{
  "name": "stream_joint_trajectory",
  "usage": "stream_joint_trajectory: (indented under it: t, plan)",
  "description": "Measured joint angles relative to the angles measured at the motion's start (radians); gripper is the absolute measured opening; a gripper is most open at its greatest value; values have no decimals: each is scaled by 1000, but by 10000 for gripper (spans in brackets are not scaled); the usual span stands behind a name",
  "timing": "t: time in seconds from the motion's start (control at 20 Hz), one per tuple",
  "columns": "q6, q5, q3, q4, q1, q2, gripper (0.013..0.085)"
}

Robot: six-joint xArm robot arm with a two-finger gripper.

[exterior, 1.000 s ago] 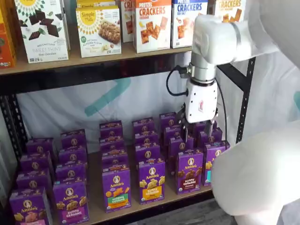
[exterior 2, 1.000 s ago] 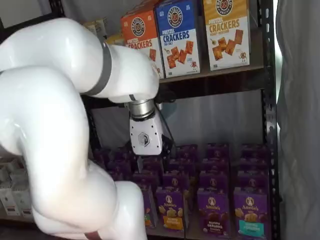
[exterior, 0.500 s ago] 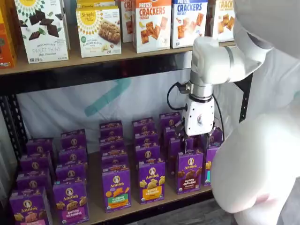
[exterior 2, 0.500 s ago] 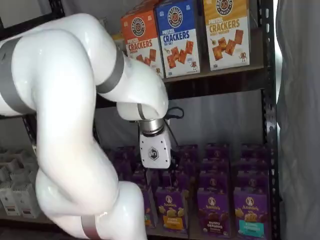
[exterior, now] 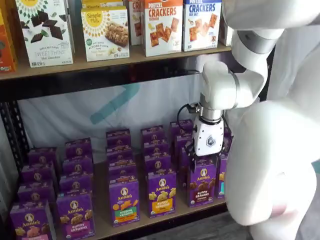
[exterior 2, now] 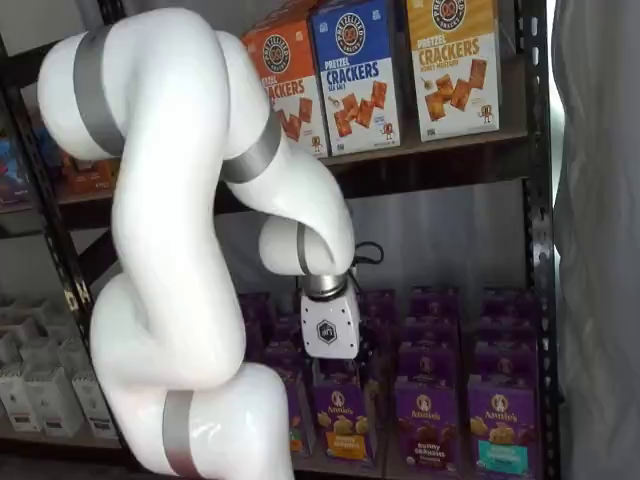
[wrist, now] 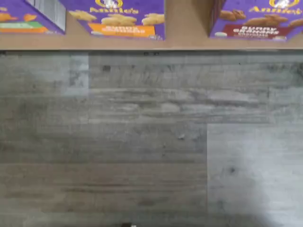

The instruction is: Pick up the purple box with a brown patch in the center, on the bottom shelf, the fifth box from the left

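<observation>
Wrist view: grey plank floor (wrist: 142, 142) nearest, then the front edge of the bottom shelf (wrist: 184, 28) with box fronts along it; the purple box (wrist: 258, 21) with brown cookies is among them. In both shelf views it stands upright in the front row (exterior: 202, 182) (exterior 2: 427, 428). The tool (exterior: 206, 155) hangs in front of the boxes, over the floor, white body facing out. Fingers dark against the boxes; jaws fully spread, released, holding nothing. Cracker boxes (exterior: 162, 25) sit on the upper board beyond.
</observation>
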State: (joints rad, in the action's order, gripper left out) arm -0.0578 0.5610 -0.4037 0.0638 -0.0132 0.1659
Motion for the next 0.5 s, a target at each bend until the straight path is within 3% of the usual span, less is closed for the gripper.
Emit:
stream_joint_trajectory:
  t: [0.25,0.5]
  plan:
    - [-18,-114,-72,-20,-32,-170,850]
    - [-49,-174,-154,-22,-63,-299,850]
